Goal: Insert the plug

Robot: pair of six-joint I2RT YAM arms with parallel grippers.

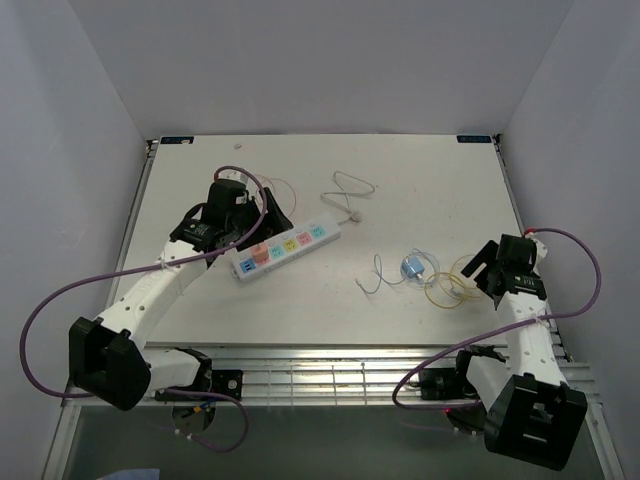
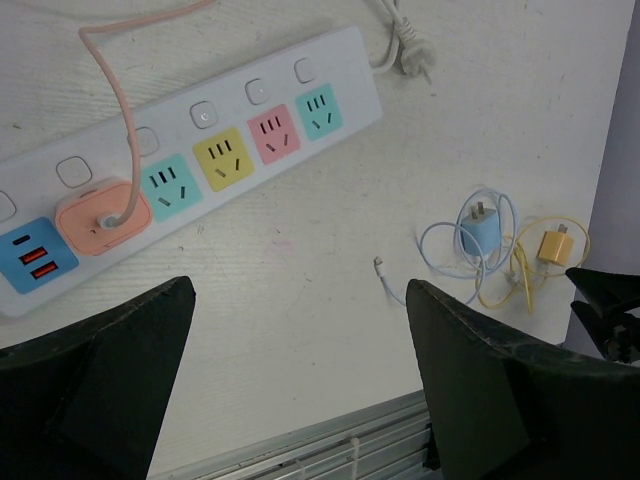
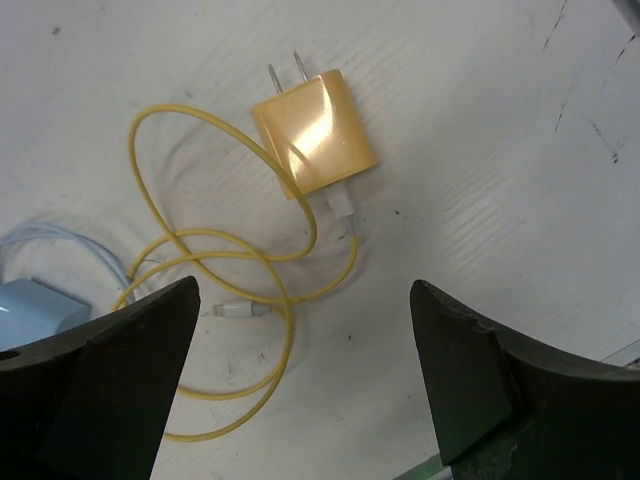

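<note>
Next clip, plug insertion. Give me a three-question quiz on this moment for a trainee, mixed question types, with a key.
1. True or false: the right hand is gripping the yellow charger.
2. Which socket on the power strip has a plug in it? A. pink B. yellow C. orange
3. Fill in: the charger lying next to the yellow one is ___.

Key
1. False: the hand is open, above the charger.
2. C, the orange socket.
3. Blue: the blue charger.
</note>
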